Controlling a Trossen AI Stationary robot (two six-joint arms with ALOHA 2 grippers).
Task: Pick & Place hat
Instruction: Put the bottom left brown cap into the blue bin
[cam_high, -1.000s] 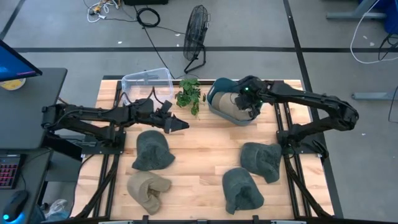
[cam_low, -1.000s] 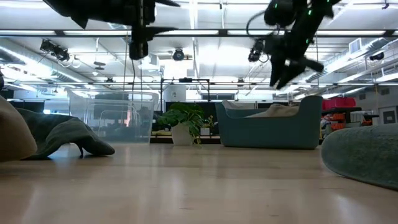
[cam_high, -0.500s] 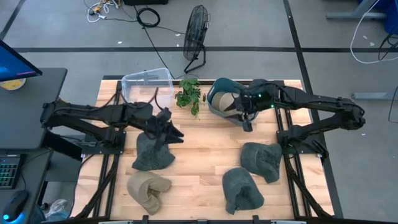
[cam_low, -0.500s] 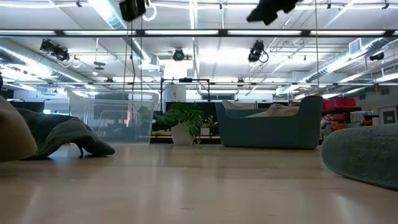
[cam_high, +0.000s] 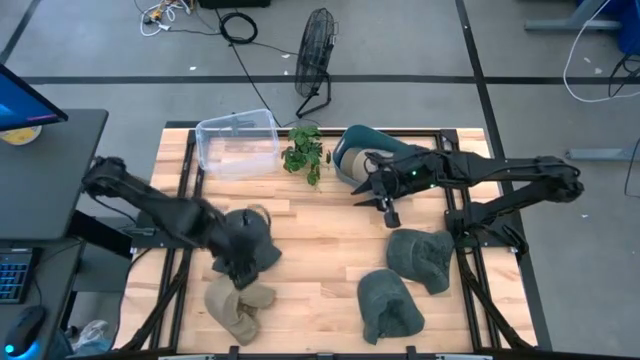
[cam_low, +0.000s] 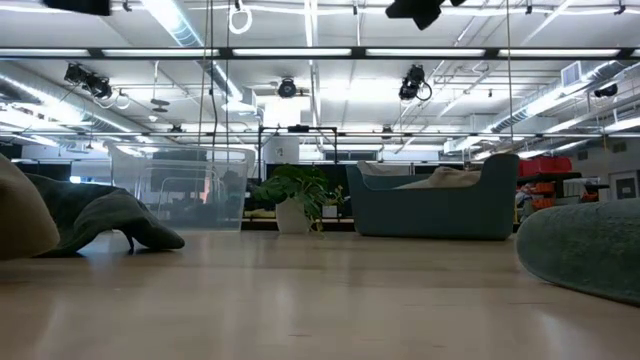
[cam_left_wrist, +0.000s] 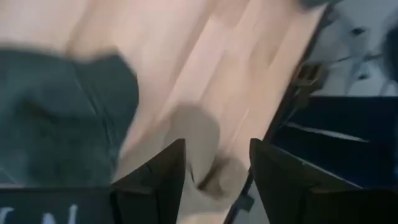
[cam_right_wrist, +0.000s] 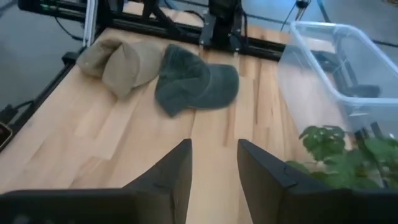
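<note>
The tan hat at the surface's 8 o'clock side has the left pincer (cam_high: 237, 268), fingers spread, poised over it for a likely grasp needing descent, while the empty, spread right pincer (cam_high: 385, 210) waits near the teal bin (cam_high: 350, 150).

A clear plastic box (cam_high: 237, 143) sat beside a small plant (cam_high: 304, 152) on the tabletop (cam_high: 320, 250); a fan (cam_high: 315, 55) stood beyond.

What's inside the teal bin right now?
The teal bin holds a tan hat, its top showing above the rim in the low view. The right gripper and arm cover part of the bin from above; deeper contents are hidden.
</note>
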